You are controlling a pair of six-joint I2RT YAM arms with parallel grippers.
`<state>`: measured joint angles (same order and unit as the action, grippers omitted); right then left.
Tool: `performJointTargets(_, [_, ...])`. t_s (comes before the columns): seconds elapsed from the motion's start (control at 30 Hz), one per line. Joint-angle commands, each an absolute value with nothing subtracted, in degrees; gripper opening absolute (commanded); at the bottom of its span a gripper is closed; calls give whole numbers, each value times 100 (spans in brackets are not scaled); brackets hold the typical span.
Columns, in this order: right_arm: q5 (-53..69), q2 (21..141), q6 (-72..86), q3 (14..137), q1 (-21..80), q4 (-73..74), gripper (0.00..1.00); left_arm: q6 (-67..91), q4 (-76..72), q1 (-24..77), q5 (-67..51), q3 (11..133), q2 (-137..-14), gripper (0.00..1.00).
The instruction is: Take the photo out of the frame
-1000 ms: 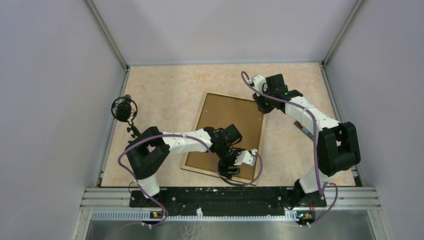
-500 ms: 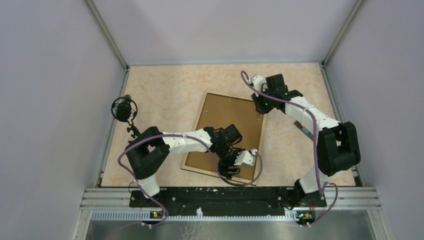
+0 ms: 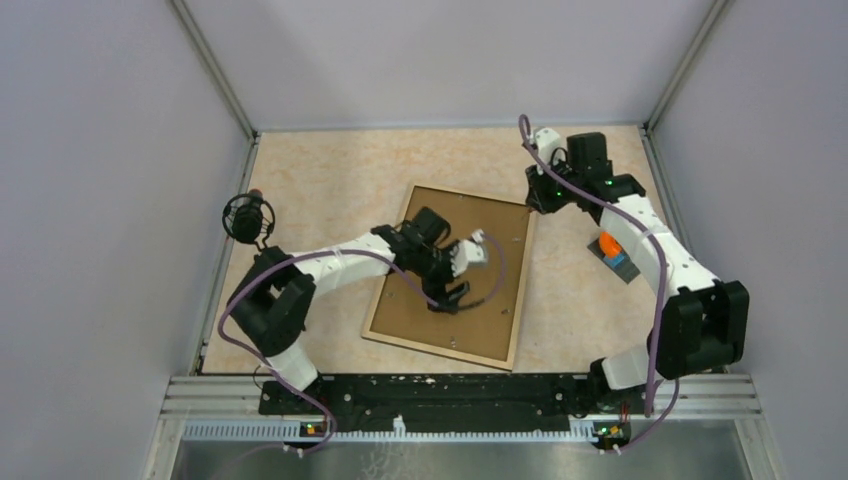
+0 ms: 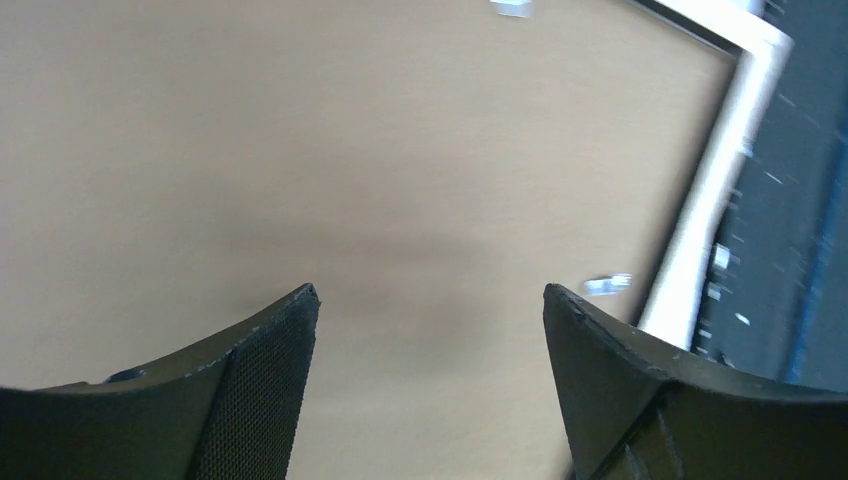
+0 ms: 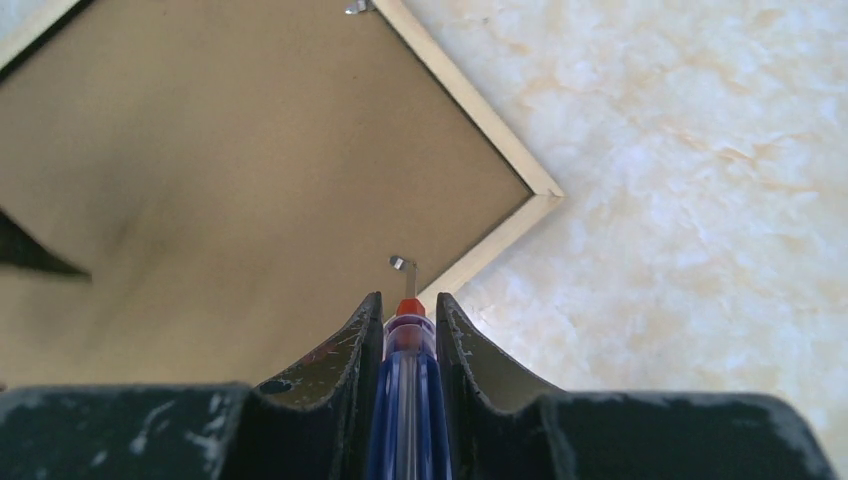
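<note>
- Left gripper (image 4: 430, 295) spread wide, nothing between its black fingers, over the plain brown board back of the large rectangular picture frame (image 4: 300, 150); contact with the board unclear.
- Right gripper (image 5: 408, 298) clamped narrowly on a slim blue clear-handled tool (image 5: 405, 380), thin grey metal tip just short of a small silver metal tab (image 5: 402, 263) near the frame's far right corner.
- From the right wrist only: that tab and the pale mitred corner edge, sharp.
- From the left wrist: blurred board and a pale edge strip.
- From the top only: whole frame face down, askew on the beige marbled tabletop (image 3: 330, 190), between the arms; small orange-topped block (image 3: 610, 248) well apart on its right.
- Photo hidden in every view.
</note>
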<state>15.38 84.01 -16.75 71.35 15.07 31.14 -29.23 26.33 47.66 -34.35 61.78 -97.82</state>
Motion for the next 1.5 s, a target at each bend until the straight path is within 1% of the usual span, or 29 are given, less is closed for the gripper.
performJointTargets(0.0, [2055, 7860, -1446, 6930, 1072, 3012, 0, -1674, 1736, 3780, -2752, 6102, -9044, 87])
performJointTargets(0.07, [2250, 7728, -1346, 6694, 831, 2861, 0, -1261, 1471, 3421, -1995, 6047, -8961, 85])
performJointTargets(0.13, [2525, 7644, -1244, 6505, 566, 2747, 0, -844, 1394, 3250, -1204, 6090, -9013, 81])
performJointTargets(0.23, [2785, 7585, -1152, 6312, 323, 2624, 0, -474, 1340, 3033, -561, 6046, -9171, 80])
performJointTargets(0.33, [2879, 7498, -1116, 6174, 193, 2539, 0, -295, 1266, 2833, -158, 5955, -9349, 76])
performJointTargets(0.5, [2921, 7392, -1116, 6100, 109, 2505, 0, -142, 1099, 2348, -241, 5810, -9655, 70])
performJointTargets(0.63, [2962, 7416, -1106, 6101, 94, 2488, 0, -421, 1083, 2284, -440, 5837, -9927, 67])
performJointTargets(0.67, [2970, 7425, -1107, 6105, 90, 2487, 0, -523, 1087, 2285, -513, 5858, -9998, 65])
performJointTargets(0.77, [2986, 7416, -1107, 6093, 79, 2480, 0, -832, 1120, 2285, -805, 5988, -10237, 50])
performJointTargets(0.87, [2996, 7426, -1116, 6069, 79, 2474, 0, -1123, 1182, 2285, -1042, 6189, -10537, 40])
performJointTargets(1.0, [3006, 7456, -1116, 6053, 55, 2470, 0, -1688, 1294, 2285, -1273, 6694, -10980, 28])
performJointTargets(1.03, [3014, 7459, -1116, 6055, 52, 2470, 0, -1913, 1374, 2285, -1329, 6885, -11129, 27])
performJointTargets(1.1, [3010, 7461, -1124, 6039, 45, 2474, 0, -2227, 1727, 2274, -1238, 7505, -11516, 27])
performJointTargets(1.17, [3010, 7453, -1125, 6023, 33, 2470, 0, -2548, 2073, 2219, -1396, 8096, -11924, 27])
performJointTargets(1.23, [3023, 7443, -1117, 6029, 23, 2470, 0, -2819, 2270, 2207, -1375, 8683, -12195, 30])
performJointTargets(1.27, [3023, 7436, -1112, 6038, 18, 2470, 0, -2836, 2356, 2206, -1301, 8938, -12309, 37])
performJointTargets(1.33, [3023, 7400, -1100, 6053, 21, 2478, 0, -2771, 2494, 2199, -1181, 9376, -12363, 54])
performJointTargets(1.37, [3023, 7382, -1092, 6047, 20, 2466, 0, -2671, 2466, 2198, -1150, 9481, -12271, 60])
performJointTargets(1.47, [2999, 7326, -1052, 6036, -57, 2425, 0, -2364, 2349, 2266, -1649, 9427, -11701, 67])
